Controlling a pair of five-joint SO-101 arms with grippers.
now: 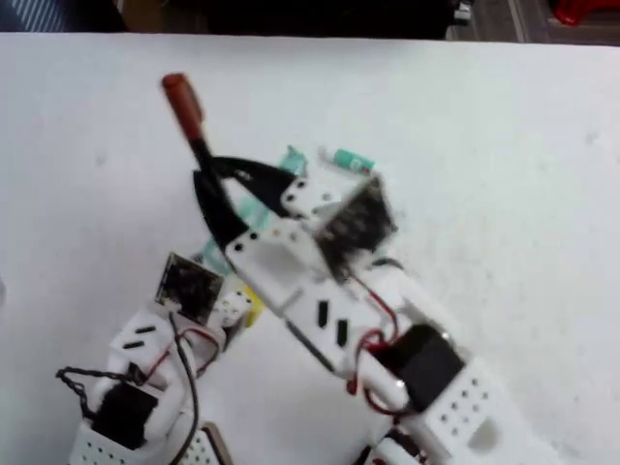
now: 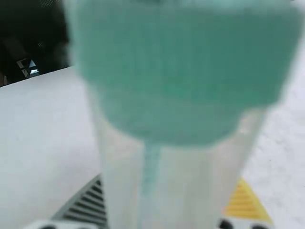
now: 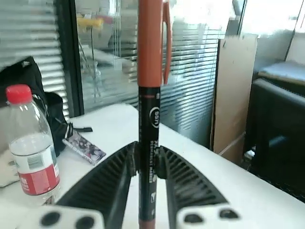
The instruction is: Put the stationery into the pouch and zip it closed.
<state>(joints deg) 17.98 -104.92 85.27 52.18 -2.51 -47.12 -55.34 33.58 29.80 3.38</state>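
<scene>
A pen [image 1: 189, 121] with a red cap and black barrel sticks up at a slant over the table's middle. My right gripper [image 1: 205, 184] is shut on its barrel; in the right wrist view the pen [image 3: 150, 95] stands upright between the black ribbed jaws of that gripper [image 3: 148, 155]. A translucent teal pouch [image 1: 291, 161] lies under the right arm, mostly hidden by it. In the left wrist view the pouch [image 2: 181, 71] rises very close to the lens from between my left gripper's [image 2: 162, 217] fingers, which look shut on it. My left gripper [image 1: 235, 295] sits at the pouch's near-left end.
The white table [image 1: 484, 145] spreads out on all sides. A small teal and white piece [image 1: 351, 161] shows just beyond the right arm. In the right wrist view a water bottle [image 3: 31, 143], a dark bag [image 3: 28, 76] and a cardboard sheet [image 3: 233, 95] stand in the room behind.
</scene>
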